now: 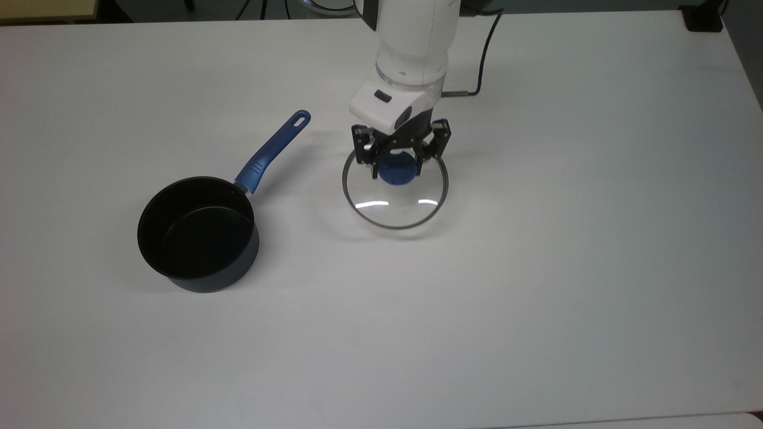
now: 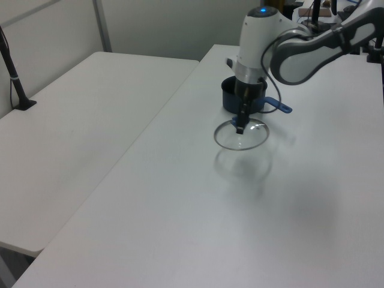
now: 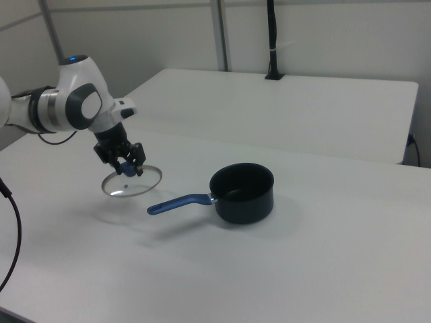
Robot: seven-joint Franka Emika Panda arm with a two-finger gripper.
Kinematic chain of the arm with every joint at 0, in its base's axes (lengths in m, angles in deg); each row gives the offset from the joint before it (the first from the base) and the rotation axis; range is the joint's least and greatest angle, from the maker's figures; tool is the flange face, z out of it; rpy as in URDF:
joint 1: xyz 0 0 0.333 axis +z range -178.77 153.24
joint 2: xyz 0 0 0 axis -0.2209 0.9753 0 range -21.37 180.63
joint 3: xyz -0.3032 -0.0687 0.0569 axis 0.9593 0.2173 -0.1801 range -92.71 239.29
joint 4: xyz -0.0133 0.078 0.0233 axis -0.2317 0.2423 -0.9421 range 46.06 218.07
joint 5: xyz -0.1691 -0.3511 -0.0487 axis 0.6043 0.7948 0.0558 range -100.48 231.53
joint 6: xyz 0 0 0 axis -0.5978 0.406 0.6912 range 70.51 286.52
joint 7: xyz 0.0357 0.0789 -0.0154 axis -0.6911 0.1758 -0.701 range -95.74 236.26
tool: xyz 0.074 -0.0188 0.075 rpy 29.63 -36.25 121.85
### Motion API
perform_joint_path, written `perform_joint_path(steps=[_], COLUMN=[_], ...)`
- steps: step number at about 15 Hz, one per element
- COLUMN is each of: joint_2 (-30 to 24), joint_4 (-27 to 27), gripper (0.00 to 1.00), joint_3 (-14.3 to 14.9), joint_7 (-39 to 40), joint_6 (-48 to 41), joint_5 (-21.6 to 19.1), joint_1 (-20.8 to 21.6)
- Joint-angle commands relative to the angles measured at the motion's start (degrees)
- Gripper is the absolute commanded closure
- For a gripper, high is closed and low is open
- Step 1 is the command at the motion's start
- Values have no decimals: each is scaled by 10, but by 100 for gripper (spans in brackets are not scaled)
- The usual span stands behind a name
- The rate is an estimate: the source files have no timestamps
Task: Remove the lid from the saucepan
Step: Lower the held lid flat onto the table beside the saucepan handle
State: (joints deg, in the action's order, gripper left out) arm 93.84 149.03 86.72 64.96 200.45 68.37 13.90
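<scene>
The saucepan [image 1: 197,235] stands uncovered on the white table [image 1: 536,268], its black inside showing and its blue handle [image 1: 271,152] pointing toward the far side. To the top view's right of it hangs the clear glass lid [image 1: 396,205], level and slightly above the table over its own shadow. My gripper [image 1: 398,168] is shut on the lid's blue knob. In the left view the gripper [image 2: 240,127] holds the lid [image 2: 231,139] in front of the saucepan [image 2: 228,97]. In the right view the lid [image 3: 138,185] and gripper [image 3: 128,168] are left of the saucepan [image 3: 242,195].
A black cable [image 1: 486,59] runs from the arm's wrist. A second white table [image 2: 78,120] adjoins this one, with a black clamped post [image 2: 15,84] on it. A dark object [image 1: 703,18] sits at the far right corner in the top view.
</scene>
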Motion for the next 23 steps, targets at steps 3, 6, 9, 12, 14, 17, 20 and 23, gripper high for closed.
perform_joint_path(steps=[3,6,9,12,14,17,20,23], joint_2=[-81,-109,-119,-133,-147,-174,-178,-178], joint_4=[105,136,159,178,198,229,242,256], gripper=[32,32,32,32,32,32,32,32], joint_3=[-20,-38,-48,-48,-55,-83,-89,-107], joint_7=[0,2,12,24,34,38,38,45], joint_6=[4,6,6,6,6,6,5,5], joint_5=[35,42,45,50,50,50,50,50], joint_1=[-9,-31,-47,-57,-68,-90,-93,-116])
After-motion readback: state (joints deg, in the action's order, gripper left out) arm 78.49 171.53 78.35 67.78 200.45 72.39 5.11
